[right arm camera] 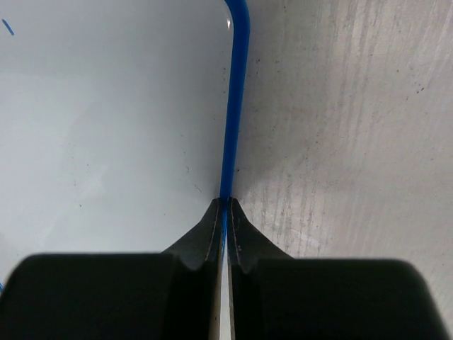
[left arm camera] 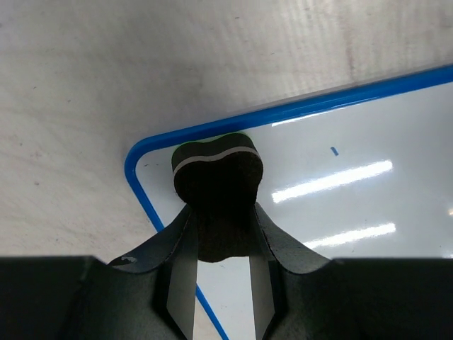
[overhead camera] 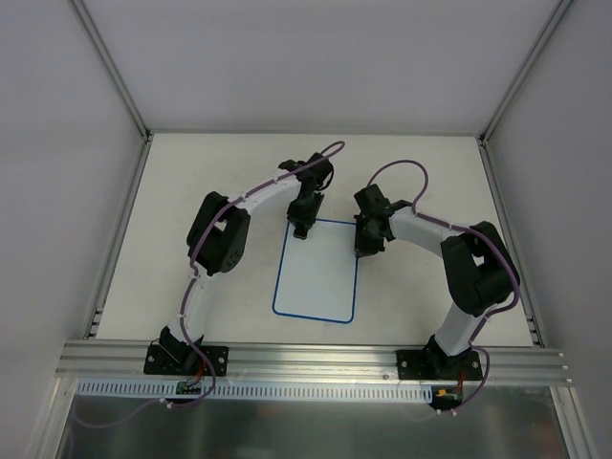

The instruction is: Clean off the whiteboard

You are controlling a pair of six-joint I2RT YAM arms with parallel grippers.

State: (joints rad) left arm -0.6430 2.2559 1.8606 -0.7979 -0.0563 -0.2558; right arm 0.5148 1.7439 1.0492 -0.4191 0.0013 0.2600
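table surrounds whiteboard; left end effector pinches eraser at corner, right end effector closed at rim.

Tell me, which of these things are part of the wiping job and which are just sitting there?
For the job: whiteboard, eraser pinched in the left gripper, right gripper closed at the board's edge, small blue mark on the board.
Just there: table, metal rail, purple cables.
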